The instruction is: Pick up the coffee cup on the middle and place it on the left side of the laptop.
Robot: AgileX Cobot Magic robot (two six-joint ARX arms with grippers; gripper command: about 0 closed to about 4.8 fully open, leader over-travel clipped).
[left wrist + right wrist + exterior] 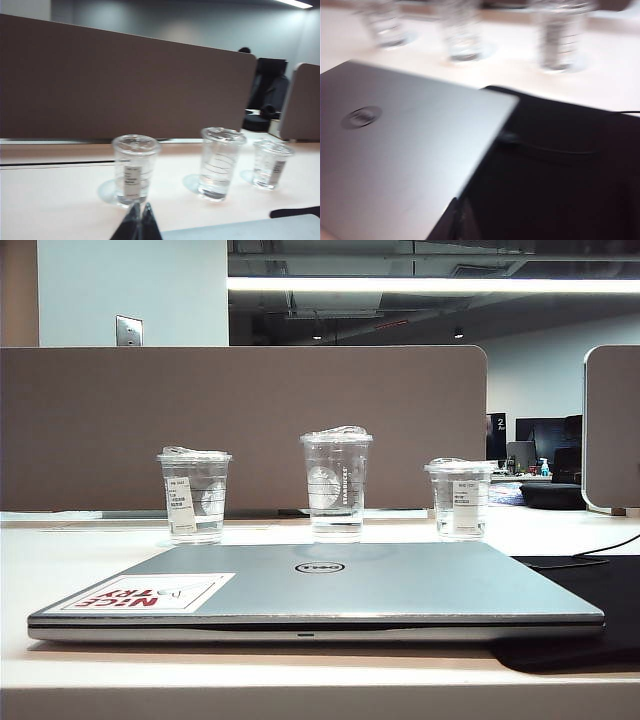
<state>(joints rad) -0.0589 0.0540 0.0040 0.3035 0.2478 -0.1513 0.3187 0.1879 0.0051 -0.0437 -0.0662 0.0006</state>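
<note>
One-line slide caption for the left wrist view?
Shut left gripper hovers before three clear cups; the coffee cup stands in the middle.

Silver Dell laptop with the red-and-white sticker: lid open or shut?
Shut. The silver Dell laptop lies flat on the table, lid down, with the round logo and sticker facing up; no screen or keyboard shows.

You have bare desk [80, 550] at nine o'clock of the laptop [330, 585]; labelled cups [194, 495] flank the coffee cup [336, 483].
</note>
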